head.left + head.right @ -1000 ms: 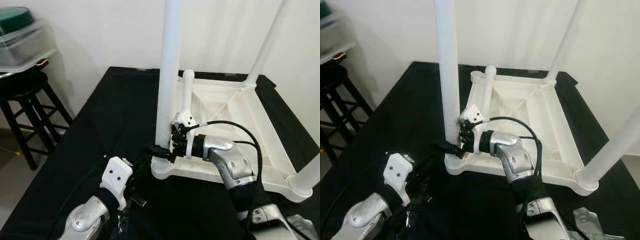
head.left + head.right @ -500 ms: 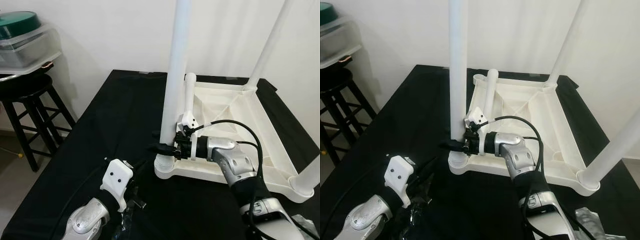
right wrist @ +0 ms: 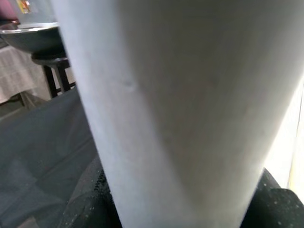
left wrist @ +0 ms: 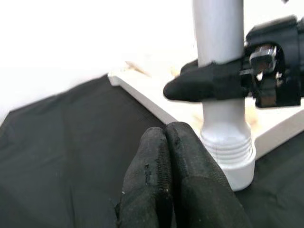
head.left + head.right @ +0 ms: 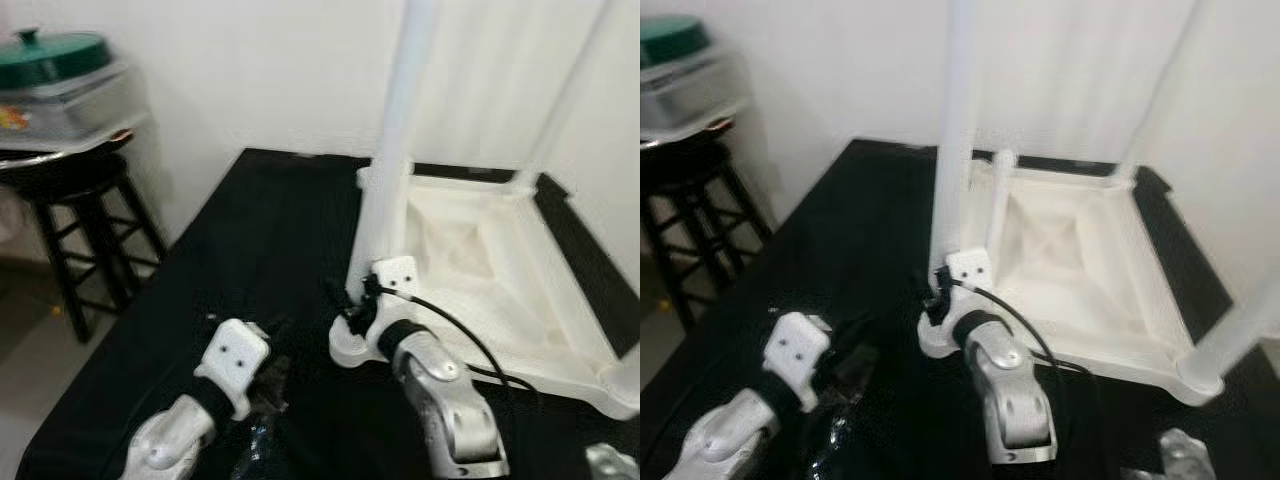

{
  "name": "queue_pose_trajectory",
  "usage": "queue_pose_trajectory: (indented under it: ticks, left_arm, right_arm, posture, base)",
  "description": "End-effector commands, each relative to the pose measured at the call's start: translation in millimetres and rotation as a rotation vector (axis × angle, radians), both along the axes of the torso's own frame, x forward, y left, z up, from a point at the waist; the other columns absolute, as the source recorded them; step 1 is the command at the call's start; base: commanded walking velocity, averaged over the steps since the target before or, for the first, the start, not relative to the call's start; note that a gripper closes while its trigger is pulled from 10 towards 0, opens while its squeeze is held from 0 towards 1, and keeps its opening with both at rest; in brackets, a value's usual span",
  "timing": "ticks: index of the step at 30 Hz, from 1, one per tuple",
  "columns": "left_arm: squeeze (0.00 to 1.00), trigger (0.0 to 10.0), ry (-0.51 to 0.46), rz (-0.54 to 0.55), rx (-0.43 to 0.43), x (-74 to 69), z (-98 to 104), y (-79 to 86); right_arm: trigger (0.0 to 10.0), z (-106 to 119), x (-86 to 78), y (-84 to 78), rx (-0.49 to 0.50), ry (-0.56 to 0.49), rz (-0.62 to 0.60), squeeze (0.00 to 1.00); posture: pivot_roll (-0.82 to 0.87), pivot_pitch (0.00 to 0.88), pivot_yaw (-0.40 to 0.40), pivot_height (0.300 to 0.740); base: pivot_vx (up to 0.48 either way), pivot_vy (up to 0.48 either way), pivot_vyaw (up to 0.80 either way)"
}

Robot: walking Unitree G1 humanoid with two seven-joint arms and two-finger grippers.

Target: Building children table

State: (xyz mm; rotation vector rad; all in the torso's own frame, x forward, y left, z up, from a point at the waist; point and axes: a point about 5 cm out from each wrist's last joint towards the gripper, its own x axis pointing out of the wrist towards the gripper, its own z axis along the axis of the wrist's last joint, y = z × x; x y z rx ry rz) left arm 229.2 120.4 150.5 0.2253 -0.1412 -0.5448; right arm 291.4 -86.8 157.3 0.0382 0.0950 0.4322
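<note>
the children's table (image 5: 470, 270) lay upside down on the black-covered tabletop (image 5: 250, 250), its white underside up and its legs rising out of the corners. the near left leg (image 5: 385, 200) stood in its corner socket (image 5: 350, 348), and the right pincer (image 4: 209, 85) was clamped round it just above the threaded collar, one finger showing across the front of the tube in the left wrist view. half a second before, that arm had reached in from the right with its forearm lying across the table's near edge; at this moment the wrist sat in front of the socket and pointed up toward it, and the whole scene had shifted and blurred, so the camera itself had moved as well. the grip on the leg had not let go through this. my reading is that the leg was being turned or pressed home in the socket, and that the swing of the wrist was part of that seating; whether the thread was fully down could not be told.

the left pincer (image 4: 166, 180) hovered low over the cloth near the same corner, its two fingers pressed together and holding nothing.

to the left of the tabletop a dark wooden stool (image 5: 80, 230) carried a clear plastic box with a green lid (image 5: 55, 45) on top. a plain white wall stood behind.
</note>
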Motion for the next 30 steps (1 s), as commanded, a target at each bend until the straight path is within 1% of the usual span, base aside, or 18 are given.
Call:
queue_pose_trajectory:
  ticks: [1, 7, 8, 9, 10, 11, 14, 16, 17, 18, 19, 20, 25, 26, 27, 28, 29, 30]
  left_arm:
    - [0.00, 10.0, -0.002, 0.003, 0.011, 0.3, -1, 1.0]
    - [0.00, 10.0, -0.009, -0.027, 0.025, -0.2, -1, -0.8]
    - [0.00, 10.0, -0.011, -0.027, 0.028, -0.8, -1, 0.5]
    - [0.00, 10.0, -0.011, -0.027, 0.028, -0.8, -1, 0.5]
    - [0.00, 10.0, -0.010, -0.030, 0.033, -1.6, -2, 1.6]
    - [0.00, 10.0, -0.007, -0.047, 0.044, -3.2, -3, 1.7]
    - [0.00, 10.0, -0.005, -0.060, 0.053, -4.3, -4, 1.6]
    - [0.00, 10.0, 0.018, -0.104, 0.066, -7.5, -8, -0.2]
    - [0.00, 10.0, 0.018, -0.104, 0.066, -7.5, -8, -0.2]
    - [0.00, 10.0, 0.042, -0.117, 0.059, -9.0, -11, 0.0]
    - [0.00, 10.0, 0.046, -0.118, 0.056, -9.2, -12, 0.3]
    - [0.00, 10.0, 0.072, -0.141, 0.040, -10.1, -15, -0.6]
    - [0.00, 10.0, 0.082, -0.150, 0.028, -10.6, -16, -0.4]
    - [0.00, 10.0, 0.079, -0.148, 0.027, -10.0, -17, 0.4]
    - [0.00, 10.0, 0.079, -0.148, 0.027, -10.0, -17, 0.4]
    - [0.00, 10.0, 0.077, -0.151, 0.027, -9.6, -18, 0.6]
    - [0.00, 10.0, 0.077, -0.151, 0.027, -9.6, -18, 0.6]
    - [0.00, 10.0, 0.075, -0.152, 0.028, -9.4, -18, 0.6]
  right_arm:
    - [0.0, -21, -5.8, 2.7, 0.000, 0.096, 0.007, 0.00]
    - [0.0, -19, -1.0, 4.2, -0.027, 0.093, 0.022, 0.00]
    - [10.0, -15, 0.1, 3.9, -0.027, 0.091, 0.040, 0.00]
    - [10.0, -15, 0.1, 3.9, -0.027, 0.091, 0.040, 0.00]
    - [10.0, -11, 1.3, 3.3, -0.027, 0.086, 0.067, 1.00]
    - [10.0, -3, 3.8, 2.2, -0.011, 0.064, 0.115, 1.00]
    - [10.0, 3, 5.3, 1.6, 0.001, 0.048, 0.149, 1.00]
    - [10.0, 20, 13.3, -1.2, -0.013, -0.026, 0.361, 1.00]
    - [10.0, 20, 13.3, -1.2, -0.013, -0.026, 0.361, 1.00]
    - [10.0, 31, 18.1, -3.6, -0.046, -0.078, 0.607, 0.00]
    - [10.0, 33, 18.8, -4.2, -0.050, -0.087, 0.677, 0.00]
    - [10.0, 36, 19.0, -4.4, -0.036, -0.080, 0.787, 0.00]
    - [10.0, 35, 22.3, -5.8, -0.052, -0.067, 0.866, 0.00]
    - [10.0, 33, 27.7, -7.6, -0.050, -0.042, 0.904, 0.00]
    - [10.0, 33, 27.7, -7.6, -0.050, -0.042, 0.904, 0.00]
    - [10.0, 32, 33.1, -9.9, -0.023, -0.011, 0.937, 0.00]
    - [10.0, 32, 33.1, -9.9, -0.023, -0.011, 0.937, 0.00]
    - [9.4, 30, 38.3, -11.8, -0.011, 0.014, 0.953, 0.00]
  posture:
    - [0.01, 0.046, -0.004, 0.740]
    - [0.01, 0.047, -0.002, 0.740]
    - [0.01, 0.049, 0.001, 0.740]
    - [0.01, 0.049, 0.001, 0.740]
    - [0.01, 0.049, 0.001, 0.740]
    - [0.02, 0.048, -0.001, 0.740]
    - [0.02, 0.048, -0.001, 0.740]
    - [0.02, 0.042, -0.002, 0.740]
    - [0.02, 0.042, -0.002, 0.740]
    - [0.04, 0.032, 0.000, 0.740]
    - [0.04, 0.031, 0.000, 0.740]
    - [0.06, 0.028, -0.003, 0.740]
    - [0.07, 0.022, -0.008, 0.740]
    - [0.08, 0.016, -0.013, 0.740]
    - [0.08, 0.016, -0.013, 0.740]
    - [0.08, 0.014, -0.014, 0.740]
    - [0.08, 0.014, -0.014, 0.740]
    - [0.08, 0.014, -0.015, 0.740]
  base:
    - [0.000, 0.000, 0.00]
    - [0.000, 0.000, 0.00]
    - [0.000, 0.000, 0.00]
    - [0.000, 0.000, 0.00]
    - [0.000, 0.000, 0.00]
    - [0.000, 0.000, 0.00]
    - [0.000, 0.000, 0.00]
    - [0.000, 0.000, 0.00]
    - [0.000, 0.000, 0.00]
    - [0.000, 0.000, 0.00]
    - [0.000, 0.000, 0.00]
    - [0.000, 0.000, 0.00]
    - [0.000, 0.000, 0.00]
    - [0.000, 0.000, 0.00]
    - [0.000, 0.000, 0.00]
    - [0.000, 0.000, 0.00]
    - [0.000, 0.000, 0.00]
    - [0.000, 0.000, 0.00]
